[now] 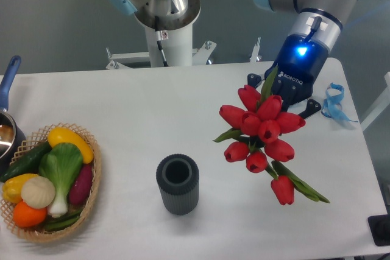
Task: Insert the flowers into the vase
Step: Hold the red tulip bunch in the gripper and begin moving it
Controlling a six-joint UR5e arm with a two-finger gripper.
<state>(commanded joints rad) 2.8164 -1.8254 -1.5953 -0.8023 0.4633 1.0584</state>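
The flowers (262,129), a bunch of red tulip buds with green stems and leaves, hang at the right side of the table with the buds facing the camera and one bud and a long leaf trailing down to the right. My gripper (281,97) reaches in from the upper right behind the bunch and is shut on the flowers. Its fingertips are hidden by the buds; only the black knuckles show on either side. The vase (177,184), dark grey and ribbed, stands upright near the front centre of the table with its mouth open, well to the left of and below the bunch.
A wicker basket (94,175) of toy vegetables sits at the front left. A pot with a blue handle (7,98) stands at the left edge. A blue ribbon (333,103) lies at the right edge, and a black object (381,229) shows at the bottom right corner.
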